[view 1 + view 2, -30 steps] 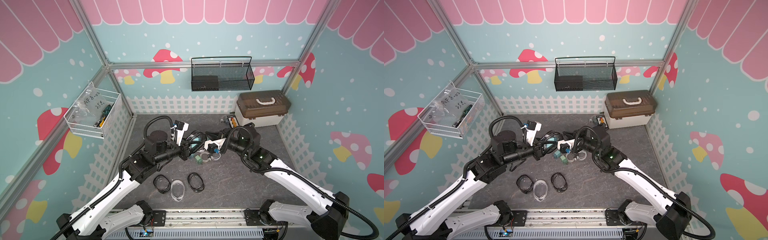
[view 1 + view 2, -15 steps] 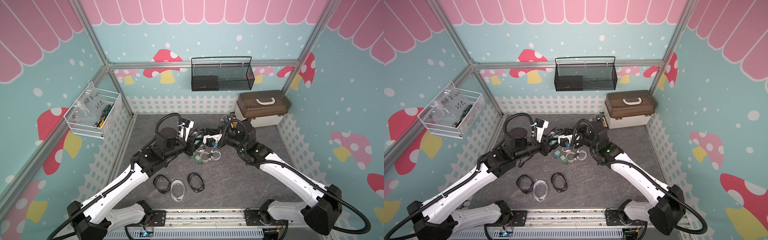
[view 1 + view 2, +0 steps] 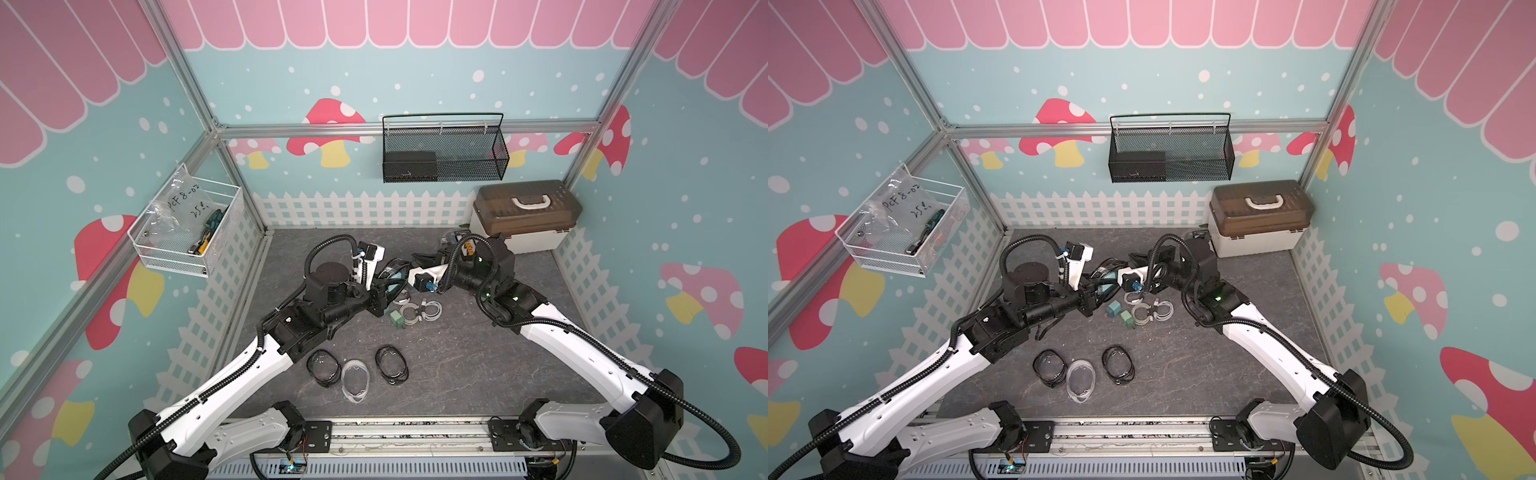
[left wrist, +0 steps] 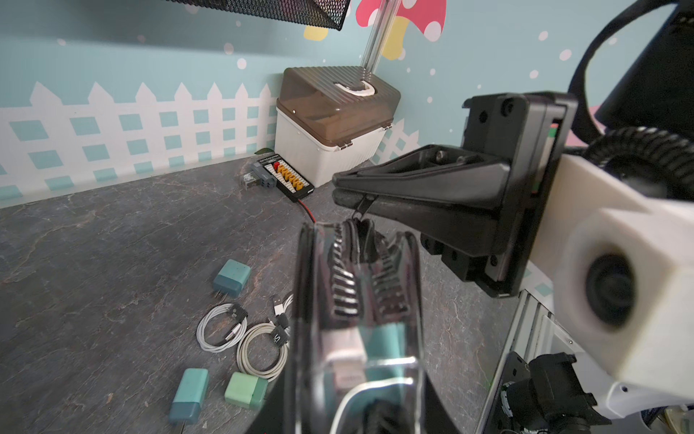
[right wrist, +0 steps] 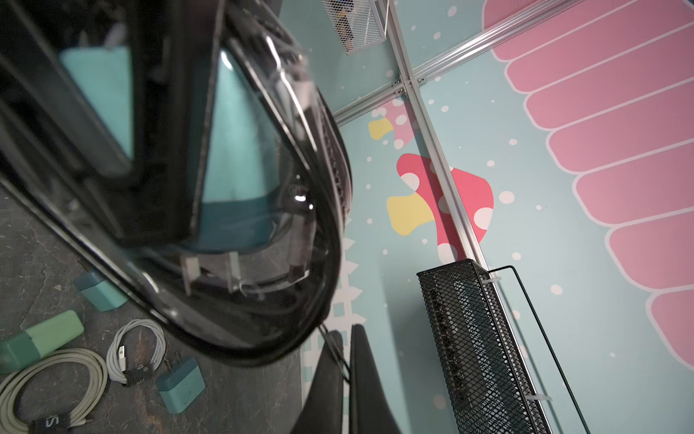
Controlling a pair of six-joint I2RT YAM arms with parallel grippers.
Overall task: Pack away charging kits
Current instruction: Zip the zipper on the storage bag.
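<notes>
Near front rail: clear pouch point(image 3: 355, 380) between 2 black-rimmed pouches point(image 3: 323, 368) on grey mat point(image 3: 478, 374); bare mat to their right. Mid-mat: teal chargers point(image 4: 232, 278), coiled cables point(image 4: 259, 351). Just above, L gripper point(image 3: 390, 287) clamps held pouch point(image 4: 356, 285) on edge, charger inside point(image 5: 236, 158). R gripper point(image 4: 336, 188), jaws together, pinches its zipper pull point(image 4: 362, 206). Far right corner: lidded box point(image 3: 523, 243).

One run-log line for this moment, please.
left gripper: holding pouch, charger inside | right gripper: shut on zipper pull | loose: three chargers, cables

Mushroom-print walls point(image 3: 415, 83), dark stone-look floor point(image 3: 478, 365)
</notes>
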